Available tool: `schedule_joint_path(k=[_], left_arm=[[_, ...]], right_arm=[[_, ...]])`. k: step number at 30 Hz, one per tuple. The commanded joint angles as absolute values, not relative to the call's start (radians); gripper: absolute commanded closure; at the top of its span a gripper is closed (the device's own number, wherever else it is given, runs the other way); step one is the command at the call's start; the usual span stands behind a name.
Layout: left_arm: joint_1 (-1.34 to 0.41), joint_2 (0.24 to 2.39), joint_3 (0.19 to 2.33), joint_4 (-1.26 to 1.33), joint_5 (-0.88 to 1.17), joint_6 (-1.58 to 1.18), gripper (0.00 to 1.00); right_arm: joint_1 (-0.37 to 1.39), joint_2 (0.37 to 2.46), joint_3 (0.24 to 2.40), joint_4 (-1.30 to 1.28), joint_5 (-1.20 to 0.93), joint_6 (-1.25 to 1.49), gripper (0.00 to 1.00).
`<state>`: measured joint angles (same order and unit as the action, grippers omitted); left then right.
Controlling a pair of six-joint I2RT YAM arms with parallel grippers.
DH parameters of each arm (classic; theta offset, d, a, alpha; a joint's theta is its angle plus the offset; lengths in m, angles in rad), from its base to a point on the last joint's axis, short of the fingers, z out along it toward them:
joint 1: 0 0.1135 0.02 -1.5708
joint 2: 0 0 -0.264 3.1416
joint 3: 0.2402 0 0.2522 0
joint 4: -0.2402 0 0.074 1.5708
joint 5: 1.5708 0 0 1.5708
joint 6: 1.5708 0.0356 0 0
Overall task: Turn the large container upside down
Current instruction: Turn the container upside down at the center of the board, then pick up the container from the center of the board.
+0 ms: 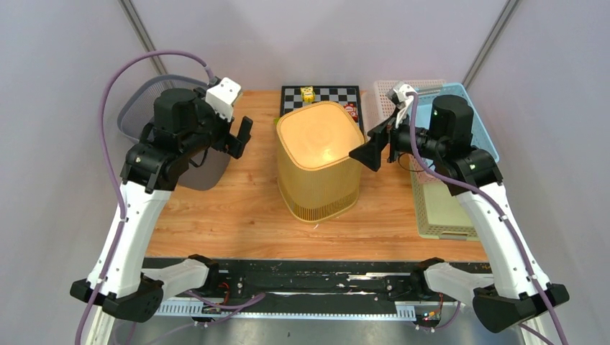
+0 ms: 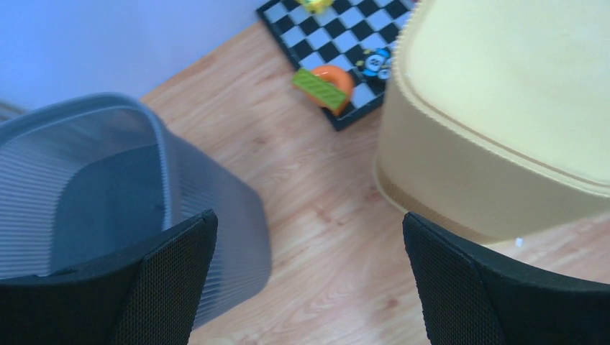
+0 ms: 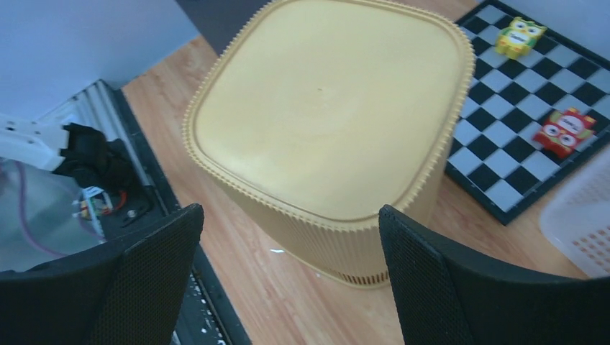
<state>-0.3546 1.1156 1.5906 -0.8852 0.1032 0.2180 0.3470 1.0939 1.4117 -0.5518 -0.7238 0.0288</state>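
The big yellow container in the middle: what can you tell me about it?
The yellow container looks like plastic, a rounded square tub with ribbed walls and slots near its lower rim. It stands upside down, smooth closed base up, rim flat on the wooden table, near the checkerboard. Nothing grips it.

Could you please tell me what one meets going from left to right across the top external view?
Grey mesh basket → left end effector → large yellow container → right end effector → pale green tray.

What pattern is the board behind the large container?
The board is black-and-white checkered; the right wrist view shows it best.
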Motion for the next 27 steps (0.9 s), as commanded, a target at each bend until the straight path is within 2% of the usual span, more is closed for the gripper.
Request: schedule_joint_path(k=[1, 10, 14, 27], left_arm=[[-0.324, 1.161, 1.62, -0.897, -0.066, 0.269, 0.0], [-0.102, 1.284, 1.653, -0.878, 0.044, 0.295, 0.0], [-0.072, 1.326, 1.627, -0.843, 0.042, 0.332, 0.02], [-0.015, 1.437, 1.545, -0.798, 0.024, 0.372, 0.34]], right_arm=[[0.356, 1.052, 1.36, -0.574, -0.558, -0.084, 0.06], [0.351, 0.992, 1.26, -0.548, -0.491, -0.135, 0.04], [0.35, 0.978, 1.239, -0.548, -0.49, -0.145, 0.04], [0.348, 0.957, 1.196, -0.598, -0.492, -0.213, 0.02]])
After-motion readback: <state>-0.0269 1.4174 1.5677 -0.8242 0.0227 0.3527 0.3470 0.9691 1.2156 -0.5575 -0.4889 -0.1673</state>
